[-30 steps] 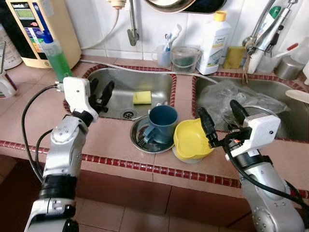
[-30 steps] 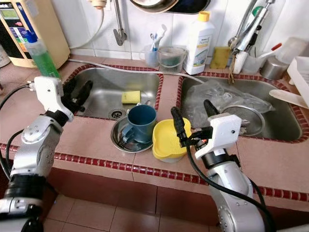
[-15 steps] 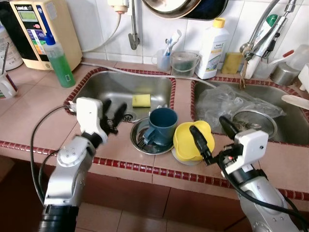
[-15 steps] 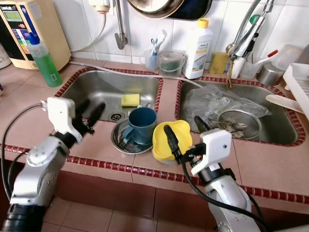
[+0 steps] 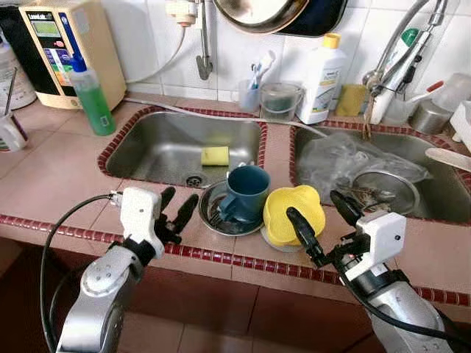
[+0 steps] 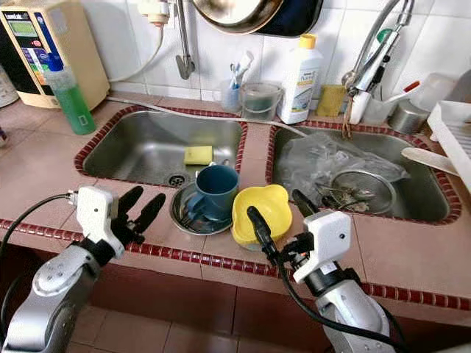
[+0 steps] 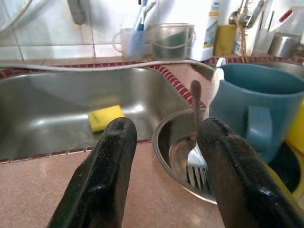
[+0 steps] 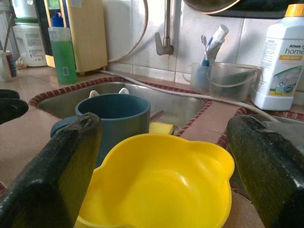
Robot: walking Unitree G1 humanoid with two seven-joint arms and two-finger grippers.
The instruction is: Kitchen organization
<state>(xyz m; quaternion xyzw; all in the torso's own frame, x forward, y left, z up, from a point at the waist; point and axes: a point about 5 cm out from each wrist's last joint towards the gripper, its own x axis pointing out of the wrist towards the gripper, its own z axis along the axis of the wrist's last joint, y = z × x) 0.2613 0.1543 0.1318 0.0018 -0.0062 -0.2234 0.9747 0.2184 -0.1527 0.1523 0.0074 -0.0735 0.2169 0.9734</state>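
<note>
Presently right gripper [image 5: 318, 223] stands wide, lined up on yellow bowl [image 5: 294, 213]; left gripper [image 5: 179, 208] wide beside steel dish [image 5: 224, 219].

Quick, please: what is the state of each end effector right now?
Left end effector: open, holding nothing, beside the metal bowl.
Right end effector: open, holding nothing, fingers either side of the yellow bowl.

Both silver arms reach forward from 6 o'clock. The left gripper [image 5: 175, 213] sits at about 8 o'clock, its fingers [image 7: 102, 180] spread apart, pointing toward 2 o'clock. The right gripper [image 5: 321, 220] sits at 5 o'clock, fingers [image 8: 57, 175] wide apart, pointing toward 10 o'clock.
</note>
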